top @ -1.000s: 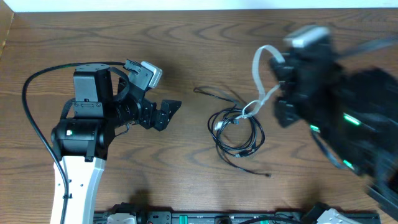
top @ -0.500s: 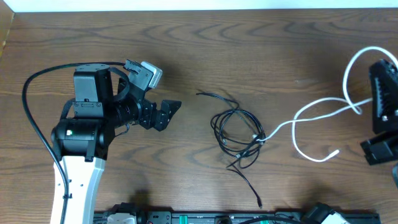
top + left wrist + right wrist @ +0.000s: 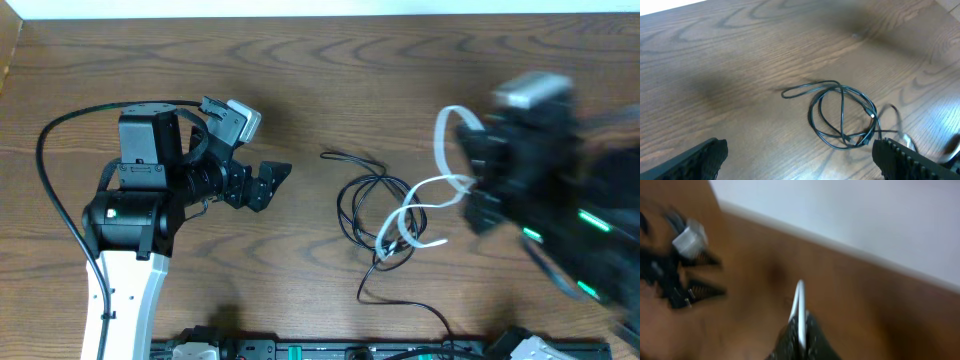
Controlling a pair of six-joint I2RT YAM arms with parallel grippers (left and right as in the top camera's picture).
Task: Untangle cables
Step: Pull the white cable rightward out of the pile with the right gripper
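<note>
On the wooden table (image 3: 500,60), near its middle, the black cable (image 3: 842,115) lies in a loose coil of a few overlapping loops. One narrow folded loop sticks out up and to the left, and a longer tail runs from the coil toward the near edge. The white cable (image 3: 437,183) arcs up from the right side of that coil. Its lower loops cross the black strands there, though blur makes it hard to say whether the two are actually threaded together. The right gripper (image 3: 800,330), smeared in both the overhead and wrist views, has its fingers pinched tight on the white cable, which rises as a narrow band from between them. The left gripper (image 3: 268,185) sits well to the left of the coil with its jaws spread wide, holding nothing and pointing toward the cables.
</note>
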